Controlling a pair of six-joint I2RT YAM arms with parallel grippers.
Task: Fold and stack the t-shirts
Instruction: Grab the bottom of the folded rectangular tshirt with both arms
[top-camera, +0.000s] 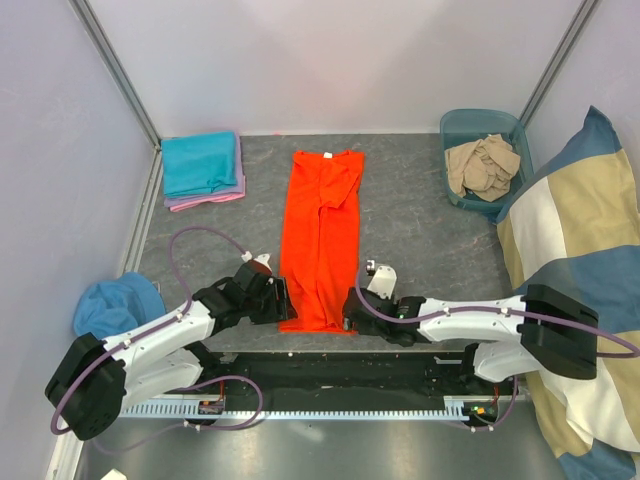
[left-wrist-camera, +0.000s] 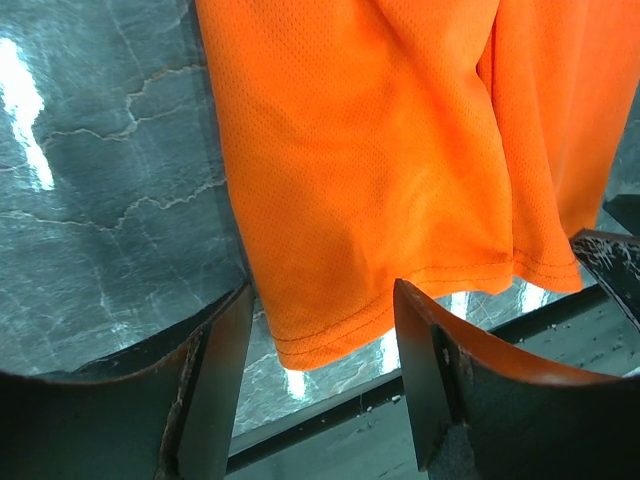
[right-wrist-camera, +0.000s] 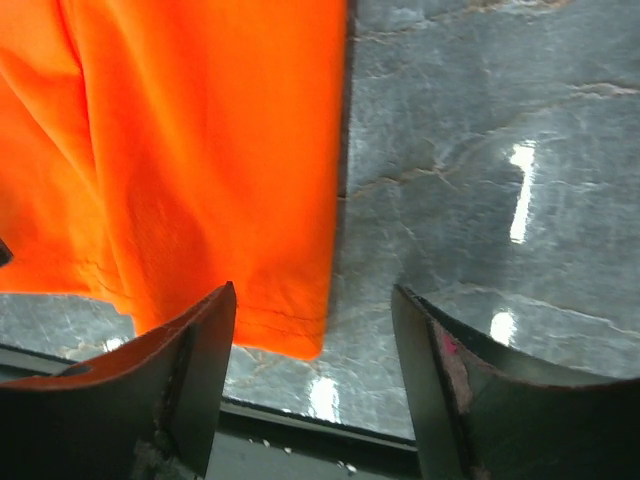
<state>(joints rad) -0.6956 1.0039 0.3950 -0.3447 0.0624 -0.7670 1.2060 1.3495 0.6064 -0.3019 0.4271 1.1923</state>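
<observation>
The orange t-shirt (top-camera: 322, 240) lies in the middle of the table as a long narrow strip, neck at the far end, hem toward the arms. My left gripper (top-camera: 283, 300) sits at the hem's left corner. In the left wrist view the left gripper (left-wrist-camera: 322, 320) is open, with the orange hem corner (left-wrist-camera: 320, 335) lying flat between its fingers. My right gripper (top-camera: 350, 312) is at the hem's right corner. Seen from the right wrist, this gripper (right-wrist-camera: 312, 310) is open too, and the orange corner (right-wrist-camera: 285, 325) lies just inside its left finger. A folded teal t-shirt (top-camera: 200, 163) rests on a pink-lilac one (top-camera: 205, 200) at the back left.
A teal bin (top-camera: 455, 125) at the back right holds a crumpled beige t-shirt (top-camera: 483, 165). A crumpled blue cloth (top-camera: 115, 300) lies at the left edge. The big blue-and-beige cushion (top-camera: 580, 240) fills the right side. The table's near edge (left-wrist-camera: 330, 400) runs just below the hem.
</observation>
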